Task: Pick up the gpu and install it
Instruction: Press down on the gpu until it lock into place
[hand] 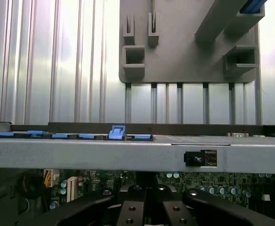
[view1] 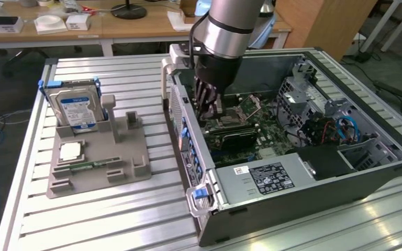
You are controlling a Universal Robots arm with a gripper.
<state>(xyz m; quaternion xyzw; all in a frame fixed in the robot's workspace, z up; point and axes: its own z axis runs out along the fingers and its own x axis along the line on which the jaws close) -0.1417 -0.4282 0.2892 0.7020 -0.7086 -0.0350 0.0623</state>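
Gripper (view1: 213,112) is reaching down inside the open pc case (view1: 368,178), jaws sitting fully closed, over the motherboard (view1: 257,138) near the case's rear wall. Gpu (view1: 230,137) is lying black and flat on the board just beside the fingertips; can't tell if they're gripping it. Grey holder tray (view1: 127,170) is sitting apart on the slatted table (view1: 82,219), w/ the hard drive (view1: 75,107) standing in it

Arm (view1: 222,31) came down steeply from above, wrist pointing pretty much straight down. The gripper (view1: 211,112) hung low at the end of it, its dark fingers (hand: 104,202) pulled fully together, pointing downward.
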